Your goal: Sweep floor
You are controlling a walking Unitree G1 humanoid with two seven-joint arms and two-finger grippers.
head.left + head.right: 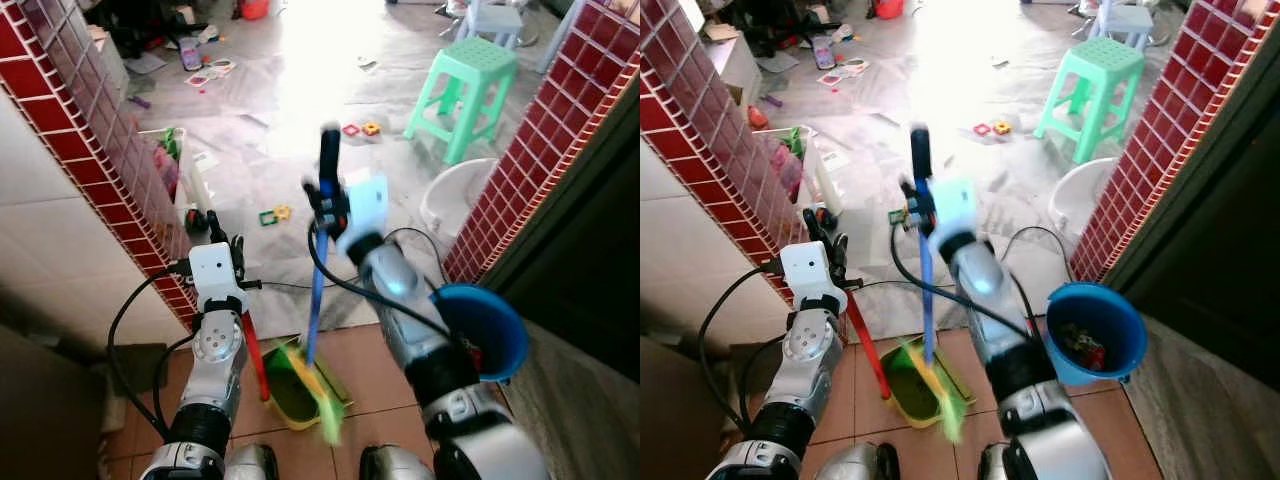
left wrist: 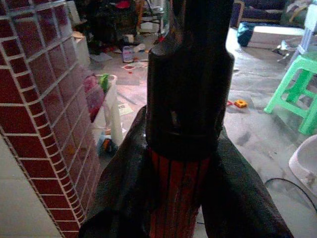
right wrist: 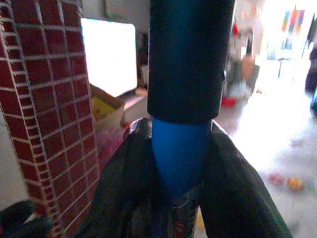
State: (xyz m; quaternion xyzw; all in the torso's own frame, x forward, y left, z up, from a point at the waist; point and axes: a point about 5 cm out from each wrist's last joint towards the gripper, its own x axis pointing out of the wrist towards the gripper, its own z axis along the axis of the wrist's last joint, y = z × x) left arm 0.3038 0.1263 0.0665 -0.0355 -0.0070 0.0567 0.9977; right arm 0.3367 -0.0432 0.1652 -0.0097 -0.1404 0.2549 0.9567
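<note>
1. Standing nearly upright before the robot in the left eye view, one blue-handled broom with a black grip (image 1: pixel 317 290) runs its long axis from the black top end, pointing up and away, down to yellow-green bristles on the terracotta tiled floor (image 1: pixel 370 360). One yellow-green plastic dustpan with a red handle (image 1: pixel 290 392) lies touching those bristles, its red shaft leaning up toward the robot's left. The right gripper (image 1: pixel 327 205) reaches forward and up on a raised, bent silver arm, clenched on the broom's shaft just below the black grip. The left gripper (image 1: pixel 215 225) is lifted lower, forearm near vertical, at the top of the red shaft.

2. The right eye view adds one blue plastic bucket (image 1: pixel 1095 330) beside the right arm, one mint-green plastic stool (image 1: pixel 1092 85) well beyond on the grey floor, and two red brick-tiled walls (image 1: pixel 720 150), one on each side of the opening. Small toys are scattered far off.

3. Looking along the left gripper in the left wrist view, its two black fingers (image 2: pixel 124 188) are clamped around the ribbed red shaft where it meets a black cap.

4. From the right wrist view, the two black fingers (image 3: pixel 233 193) grasp the blue shaft just beneath the black sleeve.
</note>
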